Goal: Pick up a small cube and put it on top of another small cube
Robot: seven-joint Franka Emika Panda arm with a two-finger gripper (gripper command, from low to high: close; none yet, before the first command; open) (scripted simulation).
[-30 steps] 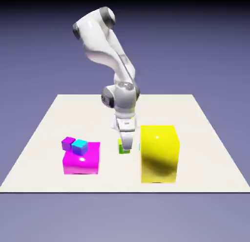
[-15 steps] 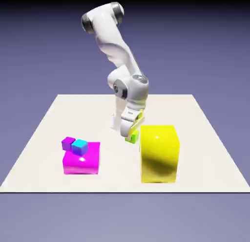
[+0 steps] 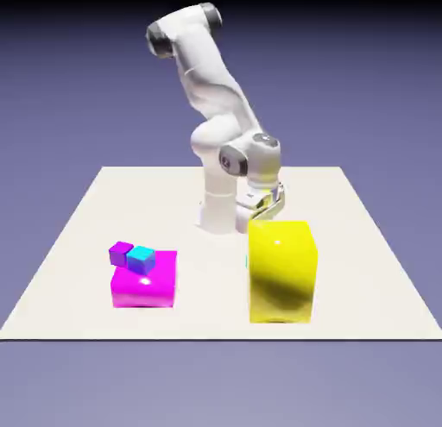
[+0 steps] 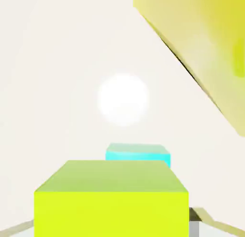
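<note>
Lime-green cube [image 4: 111, 202] sits clenched in our gripper [image 4: 115, 229]; it looks light, rigid, best held on flat opposite sides.

1. The white arm [image 3: 211, 80] has a smooth, glossy shell like moulded plastic, with grey matt joint caps.
2. The big yellow block [image 3: 282, 270] is smooth and shiny, with a soft highlight near its top.
3. The magenta block [image 3: 145, 280] is equally glossy, with a bright spot on its upper face.
4. The lime-green cube [image 4: 111, 202] looks flat-coloured and smooth.
5. The table [image 3: 78, 235] is a pale cream, smooth surface, with a round glare patch in the hand view.
</note>
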